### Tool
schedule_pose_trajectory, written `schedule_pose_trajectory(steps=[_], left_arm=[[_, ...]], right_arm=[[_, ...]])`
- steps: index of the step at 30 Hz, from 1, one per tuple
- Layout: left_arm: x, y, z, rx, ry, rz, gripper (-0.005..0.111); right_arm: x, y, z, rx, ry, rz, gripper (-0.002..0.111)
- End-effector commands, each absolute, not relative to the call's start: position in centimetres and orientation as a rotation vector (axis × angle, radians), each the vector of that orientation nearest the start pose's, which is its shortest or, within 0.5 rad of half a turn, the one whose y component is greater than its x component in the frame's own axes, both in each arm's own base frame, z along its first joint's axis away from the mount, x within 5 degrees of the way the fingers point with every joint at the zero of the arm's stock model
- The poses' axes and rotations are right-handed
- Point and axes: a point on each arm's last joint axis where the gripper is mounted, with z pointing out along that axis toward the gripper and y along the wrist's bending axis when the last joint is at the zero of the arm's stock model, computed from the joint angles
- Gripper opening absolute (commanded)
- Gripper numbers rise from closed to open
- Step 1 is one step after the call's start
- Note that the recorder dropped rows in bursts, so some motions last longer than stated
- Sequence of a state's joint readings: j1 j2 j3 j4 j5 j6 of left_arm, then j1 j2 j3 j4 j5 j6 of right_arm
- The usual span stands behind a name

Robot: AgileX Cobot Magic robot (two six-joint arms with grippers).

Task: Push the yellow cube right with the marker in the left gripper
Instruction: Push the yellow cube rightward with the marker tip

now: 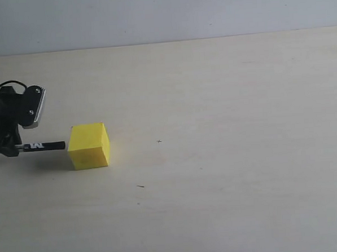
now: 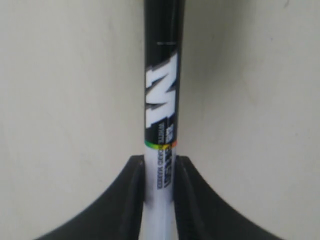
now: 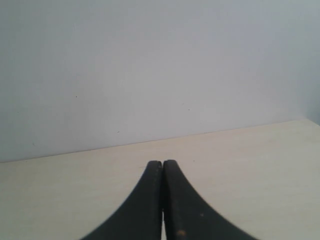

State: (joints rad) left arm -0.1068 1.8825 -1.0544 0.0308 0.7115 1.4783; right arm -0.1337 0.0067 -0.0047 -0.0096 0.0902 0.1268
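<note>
The yellow cube (image 1: 89, 145) rests on the pale table at the left. My left gripper (image 1: 12, 147) is at the far left edge, shut on the marker (image 1: 44, 146), which lies level and points right. The marker's black end reaches the cube's left face; whether it touches I cannot tell. In the left wrist view the marker (image 2: 162, 110) runs out between the black fingers (image 2: 131, 200), white barrel in the grip, black part with a white letter beyond; the cube is out of that view. My right gripper (image 3: 162, 163) is shut on nothing, and does not show in the exterior view.
The pale wooden table (image 1: 226, 157) stretches to the right of the cube. A light wall (image 1: 162, 13) rises behind the table's far edge. A tiny dark speck (image 1: 140, 187) lies in front of the cube.
</note>
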Motion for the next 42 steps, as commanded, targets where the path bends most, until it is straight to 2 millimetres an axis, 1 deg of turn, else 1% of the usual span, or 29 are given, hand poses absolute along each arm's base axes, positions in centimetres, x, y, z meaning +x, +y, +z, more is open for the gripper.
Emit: schedule_pose_trajectory(steps=[1,5,8,11,13,15,17,19,21,24,26,28,32,40,42], left_arm=[[32.9,-1.7,13.8,-2.209,-2.263,-0.094,0.0],[32.7,-1.8,13.8,-2.199,-2.265,-0.074,0.0],[32.7,-2.9,13.8,-2.234,-2.236,-0.067,0.0],[32.7,-4.9,13.8,-2.3,-2.223,-0.072,0.0],[32.9,-7.0,14.1,-2.367,-2.242,-0.078,0.0],[33.1,-9.1,14.6,-2.434,-2.223,-0.079,0.0],[33.0,-10.2,15.0,-2.44,-2.213,-0.076,0.0],[33.1,-10.0,15.2,-2.394,-2.243,-0.074,0.0],[33.2,-9.0,15.2,-2.325,-2.275,-0.078,0.0],[33.0,-7.6,15.1,-2.272,-2.248,-0.064,0.0],[33.1,-7.2,15.1,-2.263,-2.24,-0.073,0.0],[33.1,-7.2,15.1,-2.276,-2.235,-0.079,0.0],[33.2,-8.7,15.2,-2.35,-2.21,-0.112,0.0],[32.7,-13.9,16.4,-2.522,-2.134,-0.095,0.0],[32.7,-14.3,16.7,-2.527,-2.118,-0.086,0.0]], right_arm=[[5.6,-0.8,20.5,0.204,1.555,-0.014,0.0],[5.6,-0.8,20.5,0.204,1.555,-0.014,0.0],[5.6,-0.8,20.5,0.204,1.555,-0.014,0.0],[5.6,-0.8,20.5,0.204,1.555,-0.014,0.0],[5.6,-0.8,20.5,0.204,1.555,-0.014,0.0],[5.6,-0.8,20.5,0.204,1.555,-0.014,0.0],[5.6,-0.8,20.5,0.204,1.555,-0.014,0.0],[5.6,-0.8,20.6,0.203,1.553,-0.014,0.0],[5.6,-0.8,20.6,0.203,1.553,-0.014,0.0],[5.6,-0.8,20.6,0.203,1.553,-0.014,0.0],[5.6,-0.8,20.6,0.203,1.553,-0.014,0.0],[5.6,-0.8,20.6,0.203,1.553,-0.014,0.0],[5.6,-0.8,20.6,0.203,1.553,-0.014,0.0],[5.6,-0.8,20.6,0.203,1.553,-0.014,0.0],[5.6,-0.8,20.6,0.203,1.553,-0.014,0.0]])
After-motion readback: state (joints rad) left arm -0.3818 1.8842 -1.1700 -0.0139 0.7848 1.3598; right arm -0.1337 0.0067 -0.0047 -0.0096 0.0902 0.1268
